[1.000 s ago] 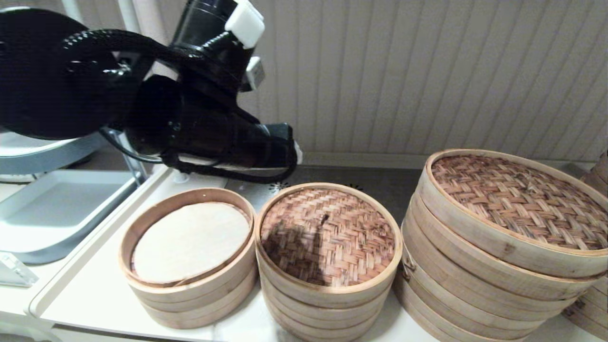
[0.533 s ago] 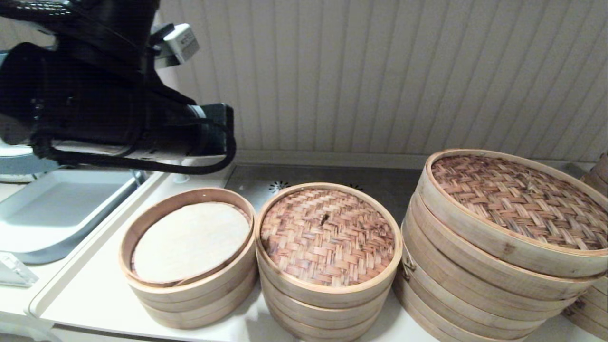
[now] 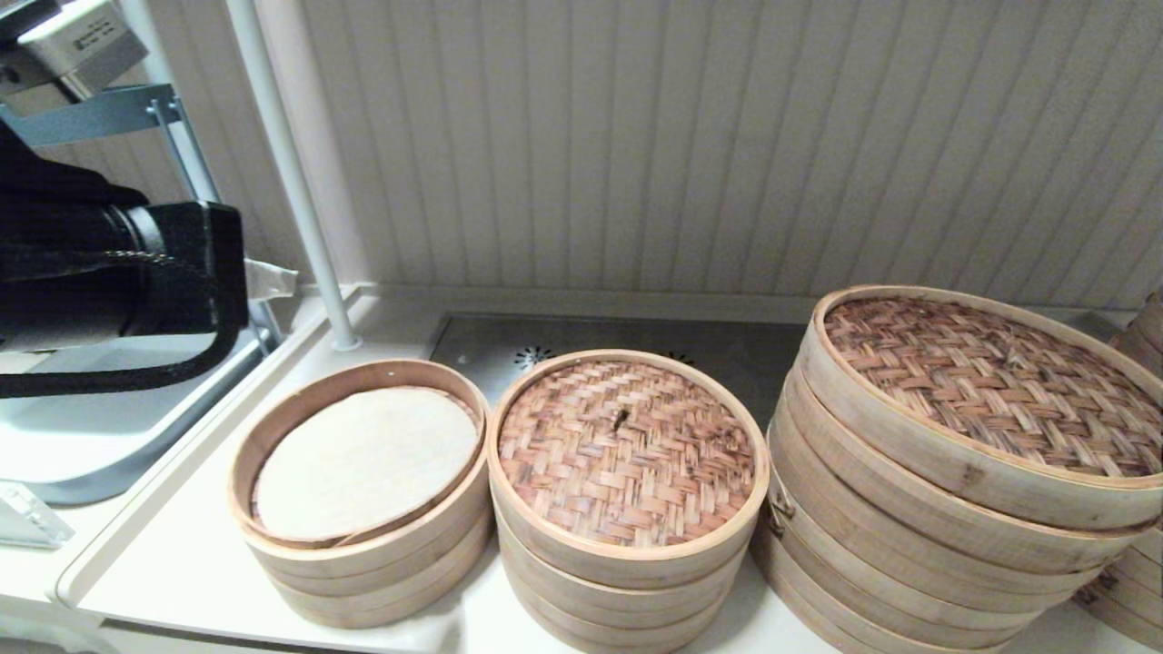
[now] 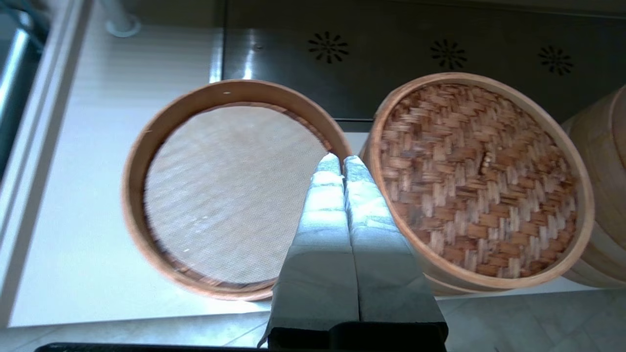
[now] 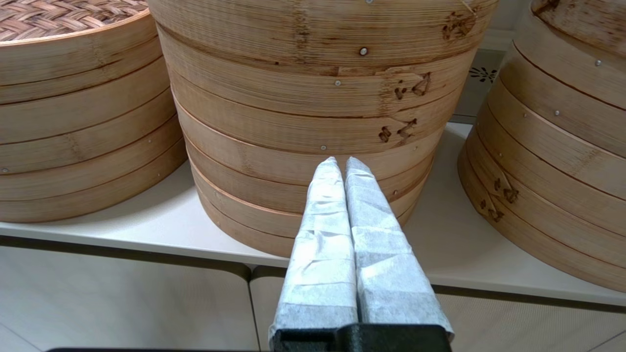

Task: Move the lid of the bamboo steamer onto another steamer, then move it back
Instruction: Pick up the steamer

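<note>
The bamboo steamer lid (image 3: 627, 450), reddish-brown weave with a small dark knot, rests on the middle small steamer stack (image 3: 618, 590); it also shows in the left wrist view (image 4: 477, 178). Beside it on the left stands another steamer (image 3: 359, 463), uncovered, its pale liner (image 4: 230, 190) leaving slats bare along one edge. My left gripper (image 4: 342, 161) is shut and empty, high above the gap between the two small steamers; in the head view its arm sits at the left edge (image 3: 271, 278). My right gripper (image 5: 341, 164) is shut, low before the big stack.
A much larger steamer stack (image 3: 963, 472) with a woven lid stands to the right, with another stack (image 5: 562, 146) beyond it. A metal tray (image 3: 82, 427) and a white pole (image 3: 291, 173) are at the left. A steel vent plate (image 3: 636, 336) lies behind the steamers.
My left arm has drawn back to the left and away from above the lid, which has stayed on the middle stack. The shadow on the lid is gone.
</note>
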### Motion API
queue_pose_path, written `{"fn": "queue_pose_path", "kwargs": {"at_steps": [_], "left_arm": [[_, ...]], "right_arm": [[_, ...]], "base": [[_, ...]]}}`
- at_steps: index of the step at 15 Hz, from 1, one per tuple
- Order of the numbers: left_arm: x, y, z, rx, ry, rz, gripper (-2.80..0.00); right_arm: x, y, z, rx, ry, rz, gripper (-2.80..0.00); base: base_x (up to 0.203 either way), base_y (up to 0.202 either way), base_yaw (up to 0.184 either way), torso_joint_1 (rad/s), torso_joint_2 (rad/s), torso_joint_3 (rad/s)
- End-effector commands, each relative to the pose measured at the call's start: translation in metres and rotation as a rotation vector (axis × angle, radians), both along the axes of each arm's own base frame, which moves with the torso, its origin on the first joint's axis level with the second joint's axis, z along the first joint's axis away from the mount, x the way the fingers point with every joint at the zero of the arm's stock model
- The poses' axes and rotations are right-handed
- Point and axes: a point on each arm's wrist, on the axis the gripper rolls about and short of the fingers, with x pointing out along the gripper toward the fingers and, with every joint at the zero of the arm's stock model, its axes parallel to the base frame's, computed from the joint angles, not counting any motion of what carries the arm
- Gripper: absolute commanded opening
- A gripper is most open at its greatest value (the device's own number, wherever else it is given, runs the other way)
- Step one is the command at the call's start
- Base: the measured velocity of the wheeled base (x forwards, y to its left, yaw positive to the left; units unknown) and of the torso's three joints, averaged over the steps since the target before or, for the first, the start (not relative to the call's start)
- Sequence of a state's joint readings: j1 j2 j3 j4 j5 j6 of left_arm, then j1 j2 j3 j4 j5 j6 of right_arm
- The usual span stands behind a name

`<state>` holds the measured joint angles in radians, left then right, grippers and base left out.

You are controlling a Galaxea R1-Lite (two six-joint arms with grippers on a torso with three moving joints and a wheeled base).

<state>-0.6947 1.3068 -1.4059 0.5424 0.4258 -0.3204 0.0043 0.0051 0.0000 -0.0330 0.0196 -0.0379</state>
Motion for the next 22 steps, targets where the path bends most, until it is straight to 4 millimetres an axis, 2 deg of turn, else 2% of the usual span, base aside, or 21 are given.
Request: {"fn": "queue_pose_path", "kwargs": {"at_steps": [1, 3, 6, 10, 14, 18, 20, 22], "left_arm": [[-0.022, 0.018, 0.004, -0.021, -0.033, 0.010, -2.80], [-0.032, 0.031, -0.001, -0.018, -0.033, 0.031, -2.80], [-0.049, 0.065, -0.016, -0.032, -0.062, 0.069, -2.80], [-0.087, 0.093, -0.062, -0.026, -0.120, 0.027, -2.80], [-0.122, 0.103, -0.099, -0.033, -0.171, 0.020, -2.80], [-0.146, 0.107, -0.136, -0.025, -0.190, 0.023, -2.80], [-0.163, 0.109, -0.163, -0.017, -0.222, 0.031, -2.80], [-0.164, 0.109, -0.191, -0.003, -0.196, 0.051, -2.80]], "right_arm": [[0.002, 0.000, -0.007, -0.001, 0.023, 0.001, -2.80], [0.002, 0.000, -0.007, -0.001, 0.023, 0.001, -2.80], [0.002, 0.000, -0.007, -0.001, 0.023, 0.001, -2.80], [0.002, 0.000, -0.007, -0.001, 0.023, 0.001, -2.80], [0.002, 0.000, -0.007, -0.001, 0.023, 0.001, -2.80], [0.002, 0.000, -0.007, -0.001, 0.023, 0.001, -2.80], [0.002, 0.000, -0.007, -0.001, 0.023, 0.001, -2.80], [0.002, 0.000, -0.007, -0.001, 0.023, 0.001, -2.80]], "base": [[0.000, 0.000, 0.000, 0.000, 0.00, 0.000], [0.000, 0.000, 0.000, 0.000, 0.00, 0.000], [0.000, 0.000, 0.000, 0.000, 0.00, 0.000], [0.000, 0.000, 0.000, 0.000, 0.00, 0.000], [0.000, 0.000, 0.000, 0.000, 0.00, 0.000], [0.000, 0.000, 0.000, 0.000, 0.00, 0.000], [0.000, 0.000, 0.000, 0.000, 0.00, 0.000], [0.000, 0.000, 0.000, 0.000, 0.00, 0.000]]}}
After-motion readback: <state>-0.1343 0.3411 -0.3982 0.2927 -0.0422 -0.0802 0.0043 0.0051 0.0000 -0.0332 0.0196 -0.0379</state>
